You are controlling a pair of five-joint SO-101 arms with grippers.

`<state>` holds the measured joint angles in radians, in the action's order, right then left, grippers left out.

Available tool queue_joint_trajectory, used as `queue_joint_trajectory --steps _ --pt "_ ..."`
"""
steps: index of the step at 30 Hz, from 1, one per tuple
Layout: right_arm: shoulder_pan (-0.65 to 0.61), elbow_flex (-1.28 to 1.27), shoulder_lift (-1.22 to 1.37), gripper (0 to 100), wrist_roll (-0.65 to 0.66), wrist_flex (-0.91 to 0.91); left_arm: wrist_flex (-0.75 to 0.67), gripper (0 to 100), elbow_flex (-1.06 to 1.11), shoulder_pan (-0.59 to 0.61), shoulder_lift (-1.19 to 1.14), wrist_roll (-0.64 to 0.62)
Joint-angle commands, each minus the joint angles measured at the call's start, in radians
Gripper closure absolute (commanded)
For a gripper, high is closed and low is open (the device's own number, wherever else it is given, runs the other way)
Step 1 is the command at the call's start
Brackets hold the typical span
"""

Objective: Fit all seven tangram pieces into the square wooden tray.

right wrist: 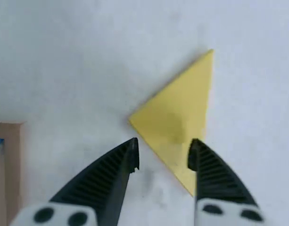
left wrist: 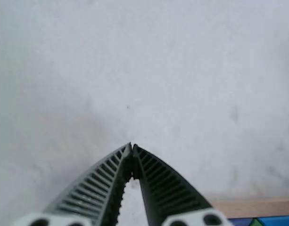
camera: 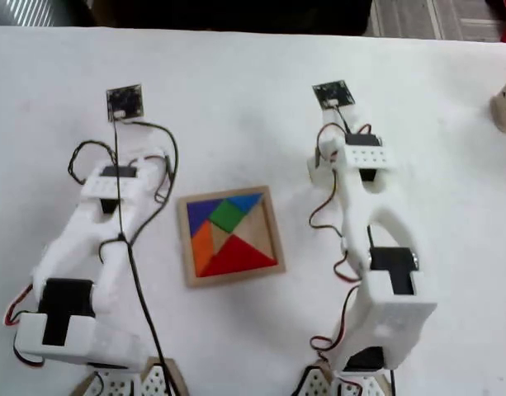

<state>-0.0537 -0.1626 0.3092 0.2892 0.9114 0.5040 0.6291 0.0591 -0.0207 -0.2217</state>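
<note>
Beneath my right tool [right wrist: 164, 143], spread wide and empty, a flat yellow triangular piece [right wrist: 179, 113] lies on the white worktop [right wrist: 64, 56] — not yet in the square wooden tray [camera: 185, 243], which I judge nearly full. My left tool [left wrist: 131, 147] is pinched closed, empty.

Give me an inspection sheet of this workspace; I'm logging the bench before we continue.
Surface: white table.
Job's things: square wooden tray holding coloured pieces; yellow triangle on the table outside it.
Clutter: pale perforated object at the table's edge.
Grippers: left tool shut above the table; right tool open around part of the yellow triangle.
Cables: black cable and red wires run along the arms.
Surroundings: dark strip beyond the table's far edge.
</note>
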Motion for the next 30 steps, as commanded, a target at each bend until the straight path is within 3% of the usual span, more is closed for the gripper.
queue_joint_trajectory --steps 1,7,17,22,30 --pt "-0.004 0.095 0.061 75.2 0.015 0.005 -0.025 98 -0.052 -0.013 0.008 -0.002" --pt "-0.016 0.270 0.188 74.9 0.124 0.177 -0.025 98 -0.054 -0.015 0.008 -0.002" --pt "-0.042 0.503 0.133 74.9 0.100 0.403 -0.025 98 -0.054 -0.015 0.008 -0.002" --pt "-0.059 0.506 0.150 75.1 0.002 0.418 -0.025 98 -0.054 -0.015 0.008 -0.002" --pt "-0.056 0.546 0.308 75.1 0.000 0.369 -0.025 98 -0.054 -0.015 0.008 -0.002"
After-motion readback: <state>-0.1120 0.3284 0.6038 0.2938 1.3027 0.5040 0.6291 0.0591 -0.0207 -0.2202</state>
